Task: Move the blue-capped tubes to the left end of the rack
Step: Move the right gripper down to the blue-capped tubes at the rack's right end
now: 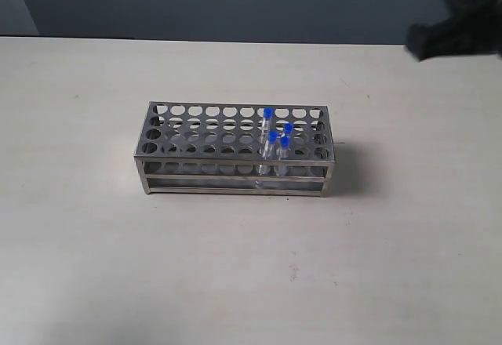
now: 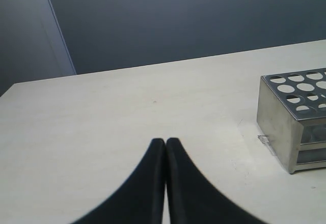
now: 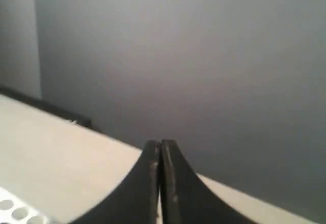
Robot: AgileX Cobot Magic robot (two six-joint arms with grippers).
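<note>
Work on the task has not begun; the rack (image 1: 180,159) stands near the middle of the table (image 1: 94,266), long side toward the near edge; the four blue-capped tubes (image 1: 273,136) stand upright in holes bunched toward its right end, close together, caps proud of the top plate; the holes toward the left end look empty.

The left gripper (image 2: 165,142) hangs over bare table short of one end of the rack, jaws pressed together and holding nothing; the right gripper (image 3: 161,143) is likewise closed and empty, raised over the far right corner of the table, well apart from the rack.

The tubes are probably light, stiff and smooth-walled, so slippery under a hard pinch and easy to crack or squirt out; the best hold is likely at or just under the cap, the only part standing clear of the plate; a straight upward lift should keep a tube from binding in its hole and dragging the rack; the jaws need opening only narrowly, since the neighbours stand close; the rearmost tube, slightly apart, looks easiest to reach.
</note>
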